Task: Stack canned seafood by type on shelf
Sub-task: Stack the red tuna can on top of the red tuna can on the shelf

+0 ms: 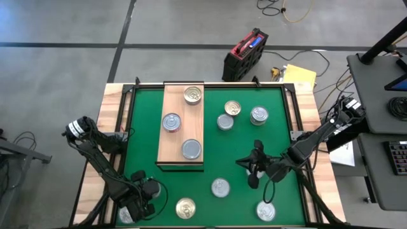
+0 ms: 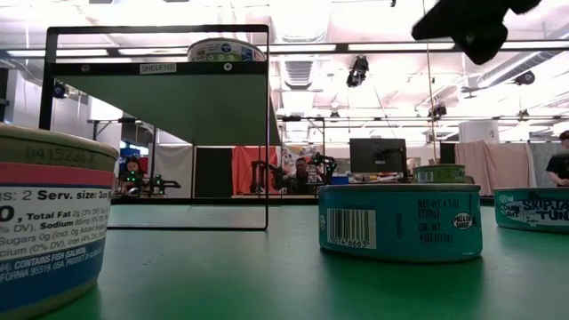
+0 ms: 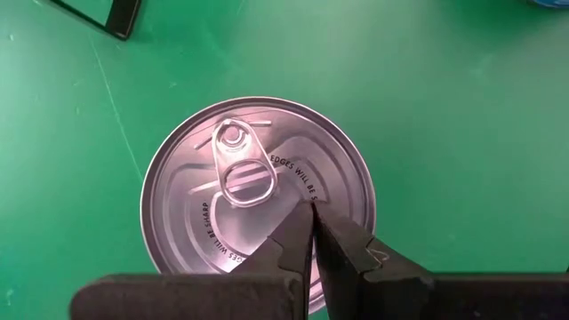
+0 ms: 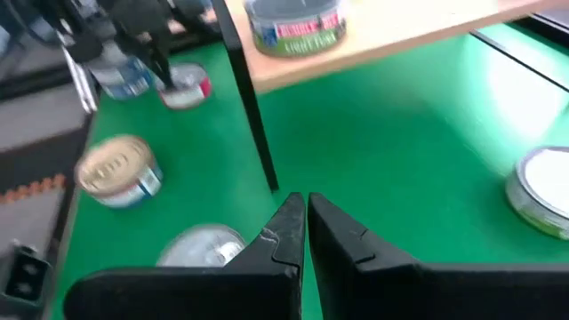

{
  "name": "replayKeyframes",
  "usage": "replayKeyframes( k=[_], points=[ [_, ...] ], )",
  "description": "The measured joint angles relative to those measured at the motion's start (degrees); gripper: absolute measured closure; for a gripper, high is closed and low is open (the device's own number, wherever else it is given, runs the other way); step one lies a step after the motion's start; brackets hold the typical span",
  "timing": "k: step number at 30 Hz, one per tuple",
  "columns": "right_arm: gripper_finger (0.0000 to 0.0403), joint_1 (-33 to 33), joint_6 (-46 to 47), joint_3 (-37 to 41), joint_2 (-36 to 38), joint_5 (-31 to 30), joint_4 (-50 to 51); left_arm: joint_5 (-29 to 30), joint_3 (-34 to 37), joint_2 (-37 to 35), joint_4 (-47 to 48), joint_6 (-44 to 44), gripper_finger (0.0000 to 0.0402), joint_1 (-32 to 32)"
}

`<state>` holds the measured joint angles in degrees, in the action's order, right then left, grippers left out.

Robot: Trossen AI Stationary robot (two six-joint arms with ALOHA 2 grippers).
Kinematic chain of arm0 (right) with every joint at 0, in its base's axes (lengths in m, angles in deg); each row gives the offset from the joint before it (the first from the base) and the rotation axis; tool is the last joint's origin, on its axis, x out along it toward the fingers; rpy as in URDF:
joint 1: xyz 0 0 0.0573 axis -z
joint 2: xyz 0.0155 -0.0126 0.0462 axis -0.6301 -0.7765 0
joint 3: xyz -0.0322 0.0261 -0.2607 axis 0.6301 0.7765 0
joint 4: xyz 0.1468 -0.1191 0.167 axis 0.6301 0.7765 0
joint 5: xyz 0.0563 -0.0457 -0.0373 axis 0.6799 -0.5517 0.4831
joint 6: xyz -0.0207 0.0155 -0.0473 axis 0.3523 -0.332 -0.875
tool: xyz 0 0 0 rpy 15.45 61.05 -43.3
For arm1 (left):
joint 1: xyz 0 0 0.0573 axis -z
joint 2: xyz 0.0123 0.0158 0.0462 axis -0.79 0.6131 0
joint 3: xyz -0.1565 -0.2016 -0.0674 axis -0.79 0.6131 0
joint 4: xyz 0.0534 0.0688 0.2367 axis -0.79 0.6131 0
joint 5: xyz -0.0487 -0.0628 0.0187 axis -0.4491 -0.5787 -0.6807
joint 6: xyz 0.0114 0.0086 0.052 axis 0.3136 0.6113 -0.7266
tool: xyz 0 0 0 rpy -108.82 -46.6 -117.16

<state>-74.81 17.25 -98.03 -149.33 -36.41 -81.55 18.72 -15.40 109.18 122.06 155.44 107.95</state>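
Both grippers empty while most tins wait off the shelf.

The shelf (image 1: 182, 124) carries three cans: a gold-lidded one at its far end, two silver-lidded ones nearer. The rest lie on the green mat (image 1: 241, 143) beside and in front of the shelf. The left gripper (image 3: 311, 233) hovers over a silver-lidded can (image 3: 258, 204) off the shelf's near-left corner, fingers pressed together, probably lining up. The right gripper (image 4: 305, 233), also closed, hangs right of the shelf's near end.

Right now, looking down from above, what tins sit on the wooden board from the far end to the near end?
Gold-lidded round metal tin → silver-lidded round tin with a pull tab → plain grey-topped round tin, all on the light wooden board.
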Motion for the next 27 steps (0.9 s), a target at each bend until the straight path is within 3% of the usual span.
replayKeyframes(
  k=[8,17,27],
  points=[
    [0.0394,-2.0,0.1,0.0,-2.9,-0.1,-6.8,0.3,0.2,-1.4,0.6,-2.6,0.0402,0.5],
    [0.0394,-6.0,4.1,-4.5,-10.4,0.5,-7.9,-0.6,0.2,-5.9,0.9,3.5,0.0402,0.5],
    [0.0394,-7.2,1.7,-17.7,-21.6,1.4,-3.0,-0.3,0.1,-10.3,14.4,21.1,0.0387,0.4]
  ],
)
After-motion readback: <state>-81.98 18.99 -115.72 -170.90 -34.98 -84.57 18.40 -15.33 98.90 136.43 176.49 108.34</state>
